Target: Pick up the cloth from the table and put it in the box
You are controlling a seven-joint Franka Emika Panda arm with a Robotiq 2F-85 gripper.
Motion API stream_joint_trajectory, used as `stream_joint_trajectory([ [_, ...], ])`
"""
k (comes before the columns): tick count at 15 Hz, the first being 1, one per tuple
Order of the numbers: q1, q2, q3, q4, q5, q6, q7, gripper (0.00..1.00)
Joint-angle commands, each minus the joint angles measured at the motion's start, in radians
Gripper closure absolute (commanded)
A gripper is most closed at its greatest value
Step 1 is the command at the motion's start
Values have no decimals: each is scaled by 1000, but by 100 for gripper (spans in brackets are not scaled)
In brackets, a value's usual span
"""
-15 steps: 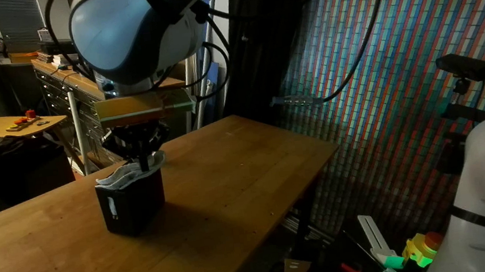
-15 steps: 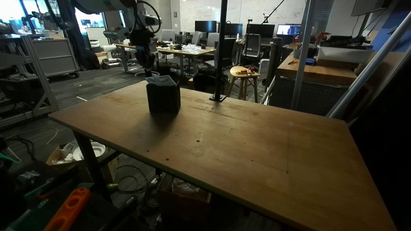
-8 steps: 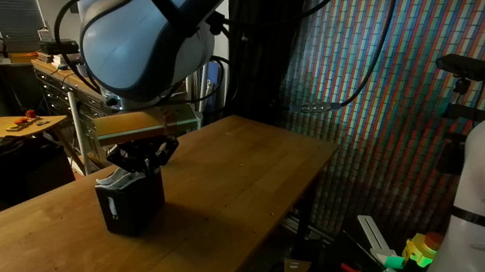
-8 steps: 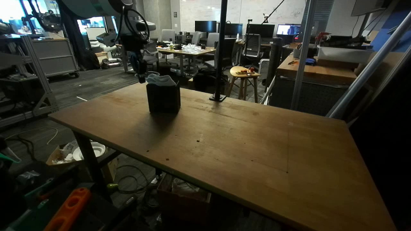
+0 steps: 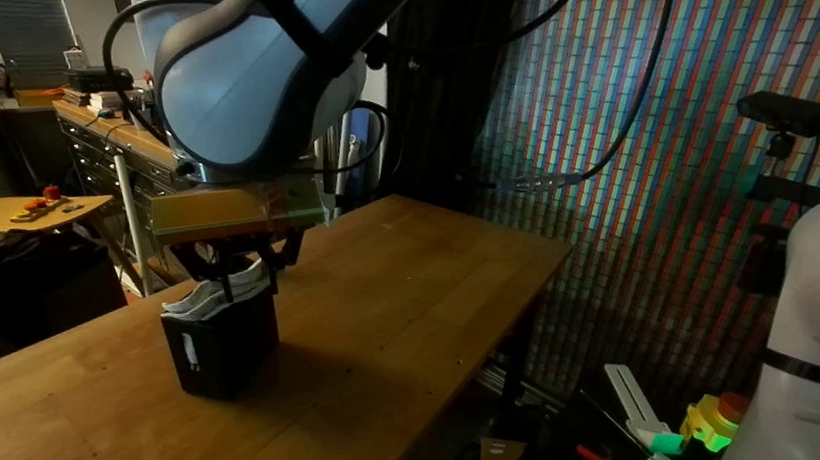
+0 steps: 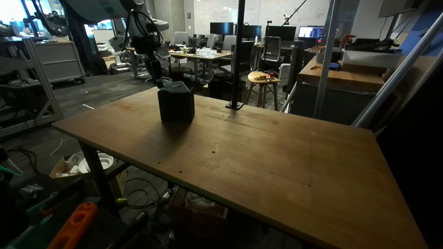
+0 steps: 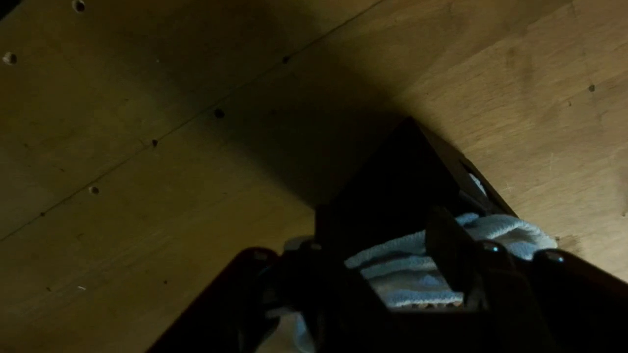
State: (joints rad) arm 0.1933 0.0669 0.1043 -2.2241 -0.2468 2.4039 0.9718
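Note:
The black box (image 5: 227, 351) stands upright on the wooden table (image 5: 404, 315). A pale blue-grey cloth (image 5: 204, 303) lies folded in the top of the box, its folds rising above the rim; the cloth (image 6: 175, 86) also shows over the box (image 6: 176, 107) from another side. My gripper (image 5: 251, 293) is right over the box mouth with its fingers spread. In the wrist view the cloth (image 7: 409, 267) shows in the gap between the dark fingers of my gripper (image 7: 382, 223). It is too dark to tell whether either finger touches the cloth. The cloth's lower part is hidden in the box.
A black post (image 6: 235, 100) rises from the table's far edge, a short way from the box. A stool (image 6: 263, 77) with small items and a cabinet (image 6: 341, 74) stand beyond the table. A black camera (image 5: 790, 113) is mounted at the side.
The gripper has come down a little over the box and turned, and its fingers, together a second ago, have spread apart. The cloth and the box stay in place.

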Motion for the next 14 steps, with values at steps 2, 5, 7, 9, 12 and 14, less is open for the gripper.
stream_joint_trajectory([
  [2,-11,-12,-7,-17,-80,63,103,8],
  [5,-23,8,-21,-3,-125,93,126,0],
  [7,-31,24,-35,12,-160,123,145,0],
  [9,-37,44,-48,27,-183,159,162,0],
  [12,-36,88,-65,61,-207,210,190,0],
  [14,-28,119,-74,80,-208,237,196,0],
])
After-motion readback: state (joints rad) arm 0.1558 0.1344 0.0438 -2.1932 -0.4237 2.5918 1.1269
